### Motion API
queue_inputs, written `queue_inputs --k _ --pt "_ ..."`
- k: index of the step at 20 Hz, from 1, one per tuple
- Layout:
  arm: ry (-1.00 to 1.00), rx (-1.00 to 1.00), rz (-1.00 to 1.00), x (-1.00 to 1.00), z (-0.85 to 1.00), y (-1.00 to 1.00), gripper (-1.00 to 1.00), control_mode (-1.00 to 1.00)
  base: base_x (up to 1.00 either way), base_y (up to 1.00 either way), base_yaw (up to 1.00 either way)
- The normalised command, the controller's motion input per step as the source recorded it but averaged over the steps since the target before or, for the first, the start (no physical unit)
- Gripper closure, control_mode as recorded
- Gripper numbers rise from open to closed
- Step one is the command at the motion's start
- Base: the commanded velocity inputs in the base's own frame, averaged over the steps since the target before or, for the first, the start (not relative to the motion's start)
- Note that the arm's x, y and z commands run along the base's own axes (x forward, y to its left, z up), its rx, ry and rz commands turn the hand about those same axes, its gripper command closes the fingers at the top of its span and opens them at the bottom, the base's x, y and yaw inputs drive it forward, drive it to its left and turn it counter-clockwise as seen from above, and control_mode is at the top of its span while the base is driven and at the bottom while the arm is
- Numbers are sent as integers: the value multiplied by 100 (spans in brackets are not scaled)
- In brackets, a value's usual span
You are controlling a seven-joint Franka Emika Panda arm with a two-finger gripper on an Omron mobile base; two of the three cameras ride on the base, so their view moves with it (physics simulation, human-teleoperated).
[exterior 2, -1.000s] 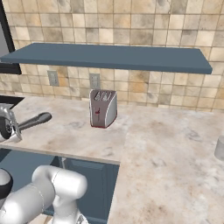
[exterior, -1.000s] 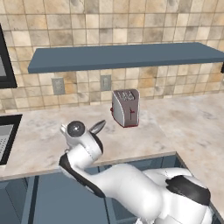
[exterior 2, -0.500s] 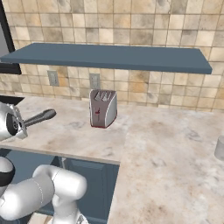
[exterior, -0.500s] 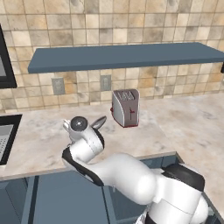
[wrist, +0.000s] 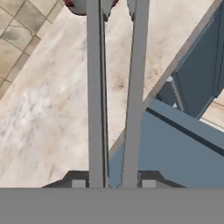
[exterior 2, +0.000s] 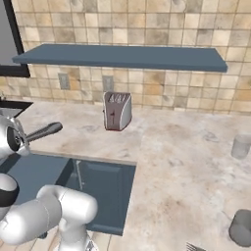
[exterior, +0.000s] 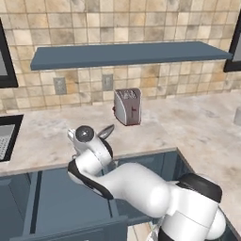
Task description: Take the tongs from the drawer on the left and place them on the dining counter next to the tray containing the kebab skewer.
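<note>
Kitchen counter [exterior: 197, 120]: beige marbled stone running below the tiled wall and the slate-blue shelf [exterior: 127, 52].

Drawer [exterior: 66, 200]: dark slate-blue, pulled open under the counter's front edge, its flat interior in view beneath the arm; also seen in the right base view [exterior 2: 105, 184].

Toaster [exterior: 128, 106]: silver with a dark red-brown front, upright on the counter near the wall.

Tongs [wrist: 116, 92]: grey metal, two narrow arms side by side with a slim gap between them. Lifted clear of the drawer, above the counter's front edge. In the hand view the long axis runs straight away from the hand, free ends toward the toaster. In the left base view one arm [exterior: 106, 132] juts up and right from the hand.

Gripper [wrist: 110, 183]: clenched on the tongs, one fingertip [wrist: 78, 181] outside each arm.
</note>
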Motion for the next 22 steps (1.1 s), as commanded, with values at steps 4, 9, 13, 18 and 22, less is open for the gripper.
queue_inputs --k 4,9,13,18,22 --pt "0 0 0 0 0 0 100 100 -100 2 -19" --pt "0 0 0 0 0 0 100 100 -100 12 -19" --pt "0 0 0 0 0 0 100 100 -100 48 -12" --pt "0 0 0 0 0 0 100 100 -100 93 -10" --pt "0 0 0 0 0 0 100 100 -100 91 -8"
